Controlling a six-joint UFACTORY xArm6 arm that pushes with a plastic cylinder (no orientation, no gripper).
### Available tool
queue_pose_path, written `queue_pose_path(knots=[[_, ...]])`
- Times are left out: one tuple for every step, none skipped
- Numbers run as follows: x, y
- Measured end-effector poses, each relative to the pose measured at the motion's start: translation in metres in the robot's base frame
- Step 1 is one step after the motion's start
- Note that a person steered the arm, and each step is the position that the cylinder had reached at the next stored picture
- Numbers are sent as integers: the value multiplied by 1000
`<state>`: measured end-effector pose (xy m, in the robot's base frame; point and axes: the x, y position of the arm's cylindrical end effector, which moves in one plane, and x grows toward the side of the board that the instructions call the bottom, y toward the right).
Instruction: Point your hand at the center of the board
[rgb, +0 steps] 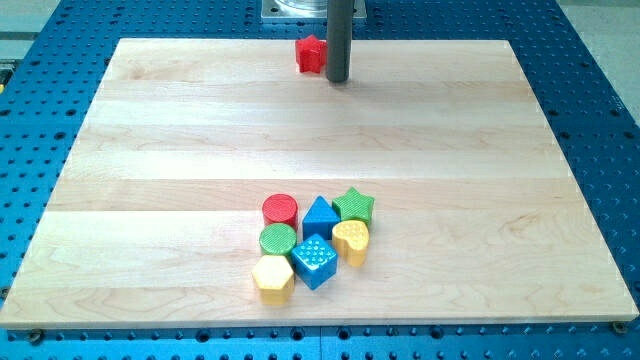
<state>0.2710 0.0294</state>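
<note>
Task status: not complete, in my judgement. My tip (338, 80) stands at the 12 o'clock edge of the board (180, 130), while the board's centre — the target — lies well below it in the view, on open wood between the tip and the block cluster. The centre itself appears unoccupied, so I judge the remaining work to be one straight slide toward 6 o'clock, with nothing in the path. Pose: the rod hangs upright, entering from the view's top, its lower end down at the wood. A red block (311, 54), star-like in outline as far as I can tell, sits just beside the rod at its 9 o'clock; whether they touch I cannot tell. The other blocks are bunched toward 6 o'clock of the centre, well apart from my tip — red cylinder (280, 209), blue triangular block (320, 217), green star (354, 206), green cylinder (277, 239), yellow heart (351, 240), blue cube (315, 262), yellow hexagon (272, 277). No claw is fitted, so there is no spread or pinch to report. The board rests on a blue perforated counter (590, 110).
</note>
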Motion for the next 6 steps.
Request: queue_pose_path(knots=[[0, 0], [1, 0], [9, 0], [37, 0], [73, 0], [107, -6]])
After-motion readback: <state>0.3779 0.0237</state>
